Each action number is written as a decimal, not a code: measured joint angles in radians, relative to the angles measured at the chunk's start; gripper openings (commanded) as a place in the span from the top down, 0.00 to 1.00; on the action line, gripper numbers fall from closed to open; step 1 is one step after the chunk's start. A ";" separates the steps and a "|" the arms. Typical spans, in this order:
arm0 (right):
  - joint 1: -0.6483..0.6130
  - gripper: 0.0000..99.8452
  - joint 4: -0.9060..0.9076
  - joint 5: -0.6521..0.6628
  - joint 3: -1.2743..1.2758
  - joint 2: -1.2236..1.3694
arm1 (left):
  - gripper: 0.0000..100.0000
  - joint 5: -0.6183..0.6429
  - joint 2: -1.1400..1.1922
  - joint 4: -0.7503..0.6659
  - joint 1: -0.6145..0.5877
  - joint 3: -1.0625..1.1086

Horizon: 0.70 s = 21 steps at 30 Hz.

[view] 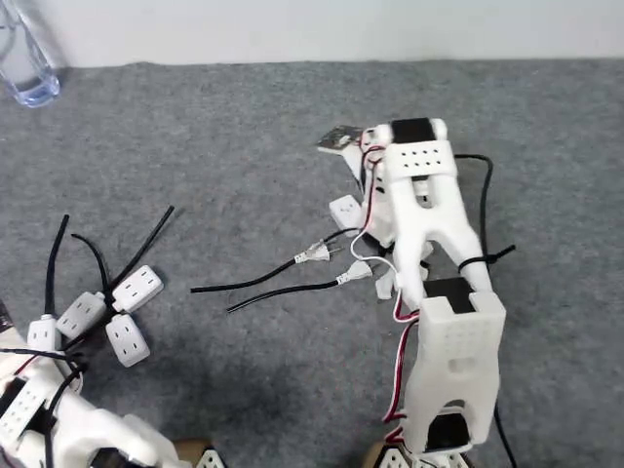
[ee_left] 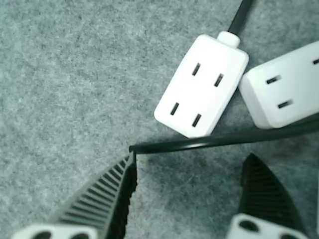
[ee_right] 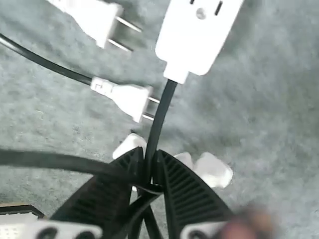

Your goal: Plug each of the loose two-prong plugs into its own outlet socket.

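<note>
Two loose white two-prong plugs [view: 314, 255] [view: 353, 275] on black cords lie mid-table, left of my right arm [view: 429, 214]. In the right wrist view both plugs [ee_right: 94, 17] [ee_right: 127, 97] lie beside a white outlet socket [ee_right: 199, 30]. My right gripper [ee_right: 148, 160] is shut on that socket's black cord [ee_right: 158, 124], a short way behind the socket. My left gripper [ee_left: 192, 191] is open just above the carpet, over a loose black cord end [ee_left: 199, 143]. Just beyond it lie a white outlet [ee_left: 202, 92] and a second one [ee_left: 284, 89].
Several white outlets on black cords [view: 136, 285] [view: 80, 314] [view: 127, 339] cluster at the left, near my left arm [view: 39, 414]. Another outlet [view: 346, 210] lies by the right arm. A clear bottle [view: 24, 63] stands at the far left corner. Small white pieces [ee_right: 212, 168] lie under the right gripper.
</note>
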 measured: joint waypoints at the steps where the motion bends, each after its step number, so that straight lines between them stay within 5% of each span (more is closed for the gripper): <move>1: -0.003 0.95 0.000 0.003 0.000 -0.003 | 0.68 0.000 0.000 0.000 0.000 0.000; 7: 0.005 0.72 0.000 0.005 0.000 -0.005 | 0.68 0.000 0.000 0.000 0.000 0.000; 16: 0.057 0.87 0.000 0.005 0.000 -0.005 | 0.68 0.000 0.000 0.000 0.000 0.000; 21: 0.054 0.83 -0.021 0.009 0.026 -0.005 | 0.68 0.000 0.000 0.000 0.000 0.000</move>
